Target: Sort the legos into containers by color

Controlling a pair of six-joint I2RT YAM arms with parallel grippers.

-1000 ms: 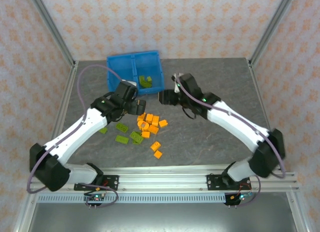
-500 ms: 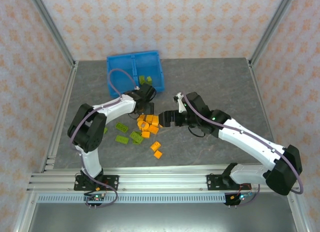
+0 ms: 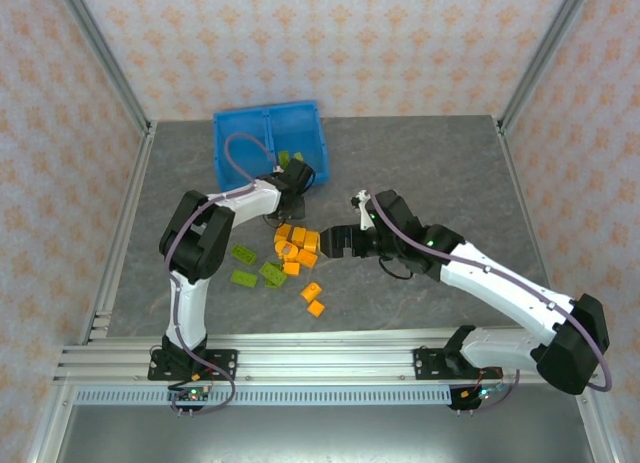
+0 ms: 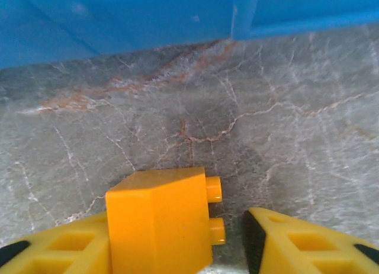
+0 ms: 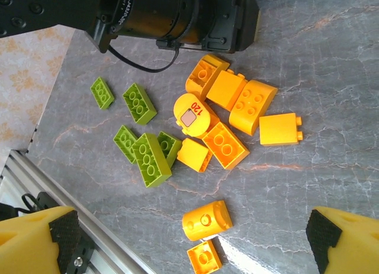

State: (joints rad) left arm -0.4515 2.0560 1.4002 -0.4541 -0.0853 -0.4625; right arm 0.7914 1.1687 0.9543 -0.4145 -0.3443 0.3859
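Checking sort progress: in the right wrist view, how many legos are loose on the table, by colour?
Orange legos: 9
Green legos: 5
Total: 14

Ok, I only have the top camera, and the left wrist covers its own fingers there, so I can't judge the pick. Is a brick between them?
Observer: Yes. The left wrist view shows an orange brick inside the left gripper, resting against one finger, with a gap left on its other side.
Operator: Which way do its studs face?
Observer: Sideways, toward the free finger, which does not touch them.
Operator: Anything unusual in the pile?
Observer: The right wrist view shows a round orange piece with a label reading 120.
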